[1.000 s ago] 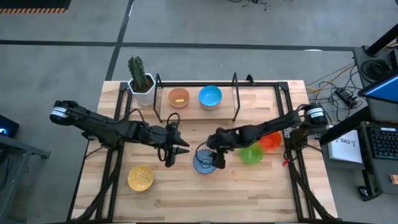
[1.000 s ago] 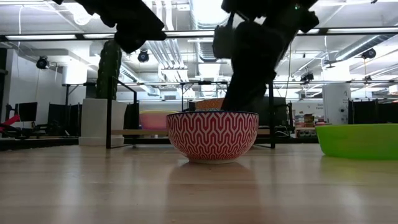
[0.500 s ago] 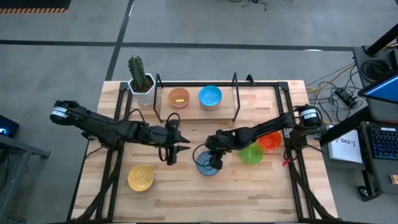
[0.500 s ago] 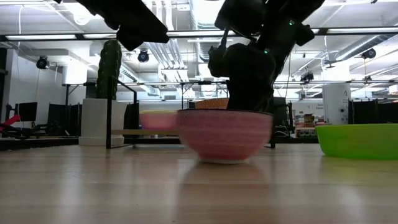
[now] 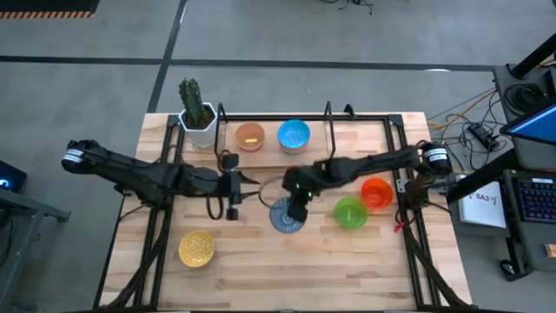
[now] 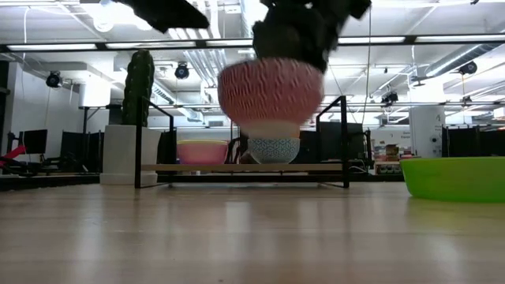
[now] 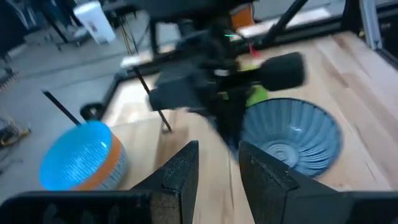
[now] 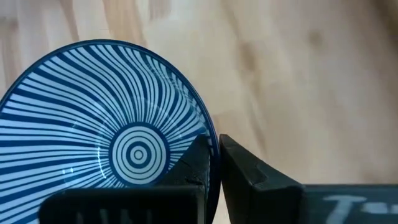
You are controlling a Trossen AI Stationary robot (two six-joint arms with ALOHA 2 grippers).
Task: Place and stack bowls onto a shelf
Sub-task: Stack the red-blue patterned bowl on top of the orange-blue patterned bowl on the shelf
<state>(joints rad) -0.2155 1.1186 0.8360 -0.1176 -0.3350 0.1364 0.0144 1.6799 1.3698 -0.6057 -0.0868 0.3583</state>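
The blue-and-white patterned bowl (image 5: 285, 217), red-and-white on its outside (image 6: 271, 91), hangs above the table's middle, with my right gripper (image 5: 296, 200) shut on it. My left gripper (image 5: 233, 198) stands open just left of it, holding nothing. On the shelf (image 5: 365, 148) at the back stand an orange bowl (image 5: 249, 137) and a blue bowl (image 5: 294, 136) with an orange outside, stacked in another patterned bowl. On the table rest a green bowl (image 5: 351, 213), a red-orange bowl (image 5: 376, 193) and a yellow bowl (image 5: 196, 249). My right gripper pinches the bowl's rim (image 8: 204, 127), one finger inside the bowl and one outside against its wall. The fingers come from above, pointing down. The bowl hangs below them roughly upright, lifted clear of the table (image 6: 271, 126).
A white pot with a green cactus (image 5: 195, 109) stands at the shelf's left end. Black uprights (image 5: 329, 130) rise from the shelf's rails. Bare tabletop (image 5: 287, 269) lies along the near edge.
My right gripper has shut on the patterned bowl's rim and risen with it; the bowl slid a little on the table, then was lifted clear, and now hangs at the height of the shelf's top. My left gripper has risen a little.
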